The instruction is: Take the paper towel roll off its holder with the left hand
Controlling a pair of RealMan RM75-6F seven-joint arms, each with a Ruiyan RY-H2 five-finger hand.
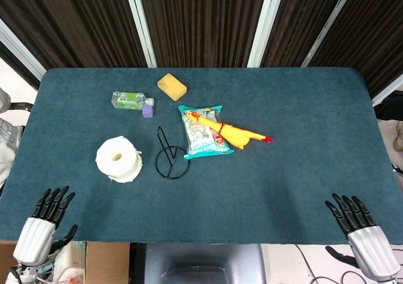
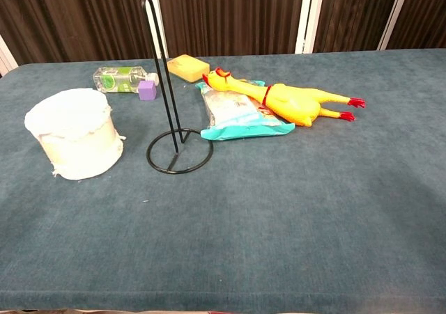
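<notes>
The white paper towel roll (image 1: 118, 159) (image 2: 74, 133) stands upright on the table, just left of the black wire holder (image 1: 170, 155) (image 2: 174, 112), whose post is bare. My left hand (image 1: 45, 224) hangs off the table's front left corner, fingers spread and holding nothing, well clear of the roll. My right hand (image 1: 357, 232) sits off the front right corner, fingers spread too. Neither hand shows in the chest view.
A teal snack packet (image 1: 201, 131) and a yellow rubber chicken (image 1: 236, 133) lie right of the holder. A clear bottle (image 1: 131, 100), a purple cube (image 1: 148, 111) and a yellow sponge (image 1: 172, 86) sit toward the back. A cardboard box (image 1: 101, 263) is below the front edge.
</notes>
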